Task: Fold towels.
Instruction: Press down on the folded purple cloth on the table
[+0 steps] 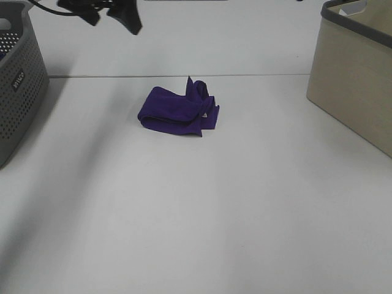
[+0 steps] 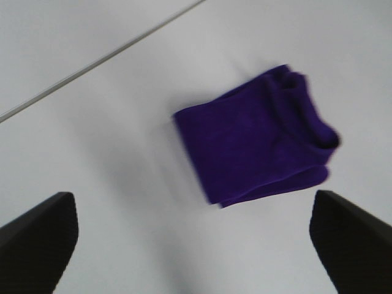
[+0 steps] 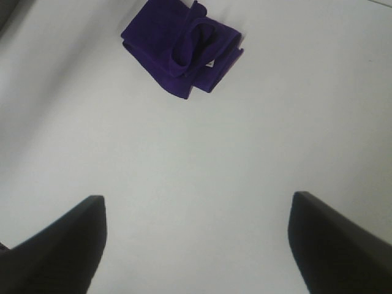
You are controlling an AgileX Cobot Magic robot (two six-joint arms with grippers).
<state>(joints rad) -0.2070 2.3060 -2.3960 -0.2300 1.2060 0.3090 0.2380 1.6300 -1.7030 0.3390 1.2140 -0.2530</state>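
Note:
A deep purple towel (image 1: 177, 112) lies folded into a small bundle on the white table, a little back of its middle, with a small white tag showing at its right edge. My left gripper (image 1: 113, 15) is open and hangs high above the table at the back left, apart from the towel. The left wrist view shows the towel (image 2: 257, 138) between and beyond the open fingers (image 2: 37, 239). My right gripper (image 3: 196, 245) is open and empty, well away from the towel (image 3: 180, 46). It does not show in the exterior high view.
A grey perforated basket (image 1: 15, 79) stands at the left edge of the table. A beige bin (image 1: 355, 86) with a dark rim stands at the back right. A seam line (image 1: 257, 75) runs across the table behind the towel.

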